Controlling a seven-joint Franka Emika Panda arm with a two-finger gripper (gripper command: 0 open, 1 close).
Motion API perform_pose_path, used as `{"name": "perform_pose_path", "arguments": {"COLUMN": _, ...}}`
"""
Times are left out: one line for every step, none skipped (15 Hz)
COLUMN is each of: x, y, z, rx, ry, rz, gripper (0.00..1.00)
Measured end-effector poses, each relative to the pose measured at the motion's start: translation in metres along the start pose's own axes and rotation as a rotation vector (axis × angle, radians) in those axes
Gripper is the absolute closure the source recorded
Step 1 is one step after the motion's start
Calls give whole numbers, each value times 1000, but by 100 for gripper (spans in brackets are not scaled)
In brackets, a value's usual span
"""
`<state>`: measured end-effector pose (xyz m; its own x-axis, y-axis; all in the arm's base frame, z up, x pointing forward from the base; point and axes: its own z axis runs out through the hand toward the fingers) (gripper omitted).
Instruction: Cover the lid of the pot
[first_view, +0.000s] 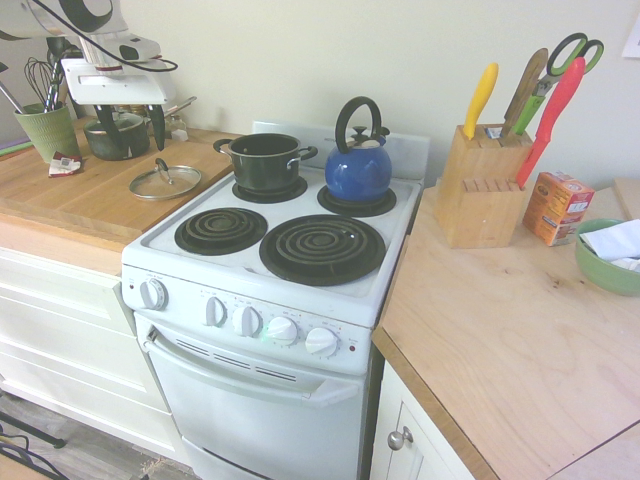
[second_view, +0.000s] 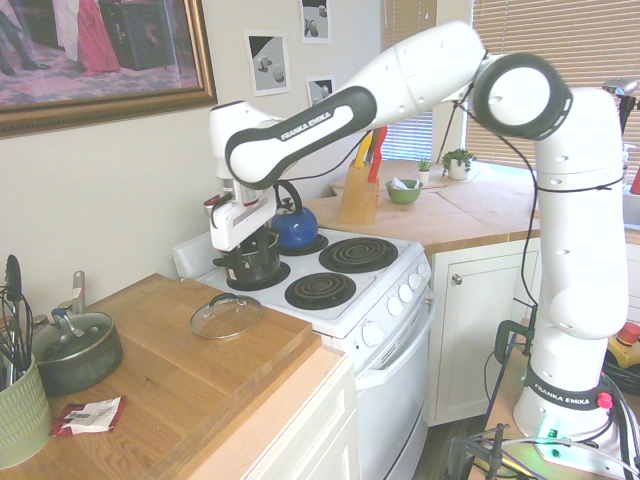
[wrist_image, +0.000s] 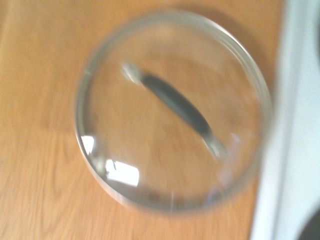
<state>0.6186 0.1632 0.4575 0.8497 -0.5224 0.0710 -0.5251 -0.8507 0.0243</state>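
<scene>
Lid (first_view: 165, 181) lay flat on the wooden counter (first_view: 70, 195), handle up, just beside the stove (first_view: 250, 262) edge, at about 8 o'clock from the pot (first_view: 264, 160) in the first exterior view. The handle was a dark bar, clear in the wrist view though blurred. Pot stood open on the rear burner nearest the counter, blue kettle (first_view: 358, 168) at its 3 o'clock. Gripper (first_view: 131, 118) hung high over the counter, pointing down, fingers spread wide, nothing between them. Wrist camera looked straight down on the lid, so the arm was likely lining up a grasp of the handle. Lid flat, handle exposed: an easy top pick, by my reckoning.
</scene>
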Motion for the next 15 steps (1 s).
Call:
{"name": "perform_pose_path", "arguments": {"x": 8, "y": -11, "z": 5, "rx": -17, "ry": 7, "rz": -27, "gripper": 0}}
{"name": "perform_pose_path", "arguments": {"x": 17, "y": -20, "z": 9, "rx": -34, "ry": 15, "rz": -54, "gripper": 0}}
{"name": "perform_pose_path", "arguments": {"x": 24, "y": -28, "z": 12, "rx": -48, "ry": 19, "rz": -86, "gripper": 0}}
{"name": "perform_pose_path", "arguments": {"x": 32, "y": -36, "z": 15, "rx": -58, "ry": 15, "rz": -120, "gripper": 0}}
{"name": "perform_pose_path", "arguments": {"x": 38, "y": -42, "z": 16, "rx": -66, "ry": 7, "rz": -148, "gripper": 0}}
{"name": "perform_pose_path", "arguments": {"x": 43, "y": -49, "z": 18, "rx": -73, "ry": 0, "rz": -172, "gripper": 0}}
{"name": "perform_pose_path", "arguments": {"x": 48, "y": -55, "z": 21, "rx": -81, "ry": -8, "rz": -199, "gripper": 0}}
{"name": "perform_pose_path", "arguments": {"x": 51, "y": -61, "z": 27, "rx": -89, "ry": -22, "rz": -224, "gripper": 0}}
{"name": "perform_pose_path", "arguments": {"x": 54, "y": -67, "z": 34, "rx": -98, "ry": -36, "rz": -244, "gripper": 0}}
{"name": "perform_pose_path", "arguments": {"x": 58, "y": -72, "z": 42, "rx": -106, "ry": -46, "rz": -264, "gripper": 0}}
{"name": "perform_pose_path", "arguments": {"x": 61, "y": -78, "z": 49, "rx": -110, "ry": -57, "rz": -282, "gripper": 0}}
{"name": "perform_pose_path", "arguments": {"x": 62, "y": -83, "z": 54, "rx": -111, "ry": -68, "rz": -300, "gripper": 0}}
{"name": "perform_pose_path", "arguments": {"x": 64, "y": -87, "z": 58, "rx": -110, "ry": -81, "rz": -315, "gripper": 0}}
{"name": "perform_pose_path", "arguments": {"x": 66, "y": -91, "z": 60, "rx": -104, "ry": -90, "rz": -327, "gripper": 0}}
{"name": "perform_pose_path", "arguments": {"x": 68, "y": -92, "z": 61, "rx": -101, "ry": -97, "rz": -332, "gripper": 0}}
